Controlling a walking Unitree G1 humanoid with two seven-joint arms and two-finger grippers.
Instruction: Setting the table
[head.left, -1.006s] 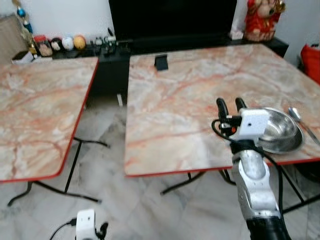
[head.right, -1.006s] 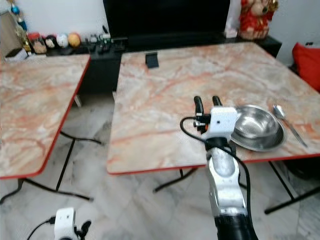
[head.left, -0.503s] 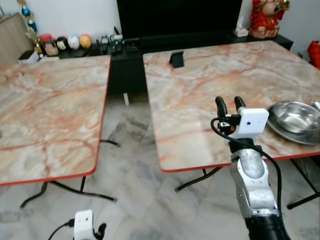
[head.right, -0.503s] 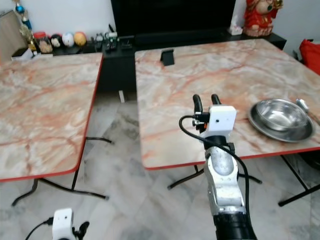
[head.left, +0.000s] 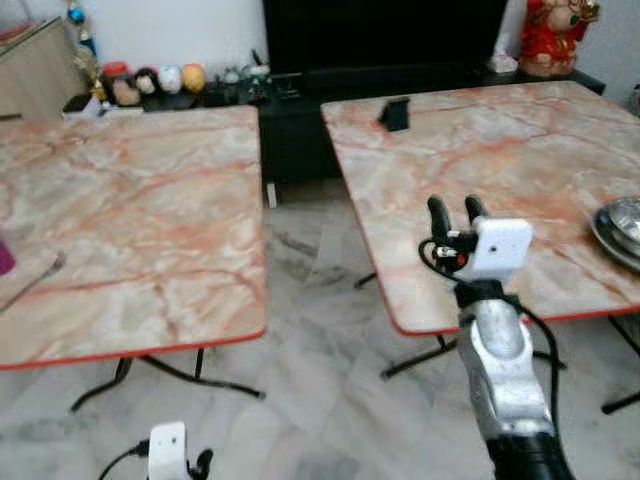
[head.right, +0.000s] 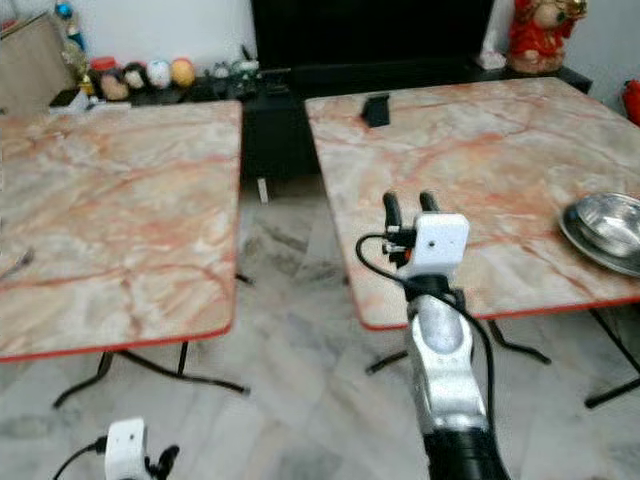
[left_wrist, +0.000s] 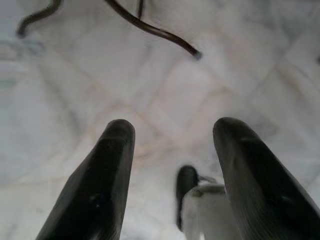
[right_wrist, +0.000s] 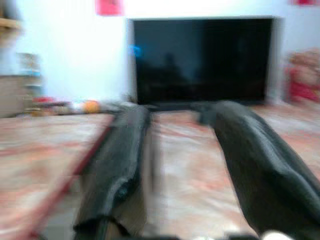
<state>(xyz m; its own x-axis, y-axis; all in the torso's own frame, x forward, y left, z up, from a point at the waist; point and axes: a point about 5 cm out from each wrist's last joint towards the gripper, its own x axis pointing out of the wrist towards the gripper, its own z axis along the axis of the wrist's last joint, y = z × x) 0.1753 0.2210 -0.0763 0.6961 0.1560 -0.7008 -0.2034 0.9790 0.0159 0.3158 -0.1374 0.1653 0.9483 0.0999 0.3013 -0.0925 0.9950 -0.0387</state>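
Right pincer (head.left: 452, 206) empty, fingers apart, over marble table (head.left: 520, 170) beside second table (head.left: 120, 220), pale marble floor (head.left: 320, 330).

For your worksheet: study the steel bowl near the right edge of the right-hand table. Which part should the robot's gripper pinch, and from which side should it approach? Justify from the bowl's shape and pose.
Pinch the rim of the steel bowl, probably at its near-left arc, coming from the robot's side of the right-hand table. The bowl sits upright, wide and shallow, so a thin flared lip is likely all two fingers can span. The right gripper, open and empty, is nearest.
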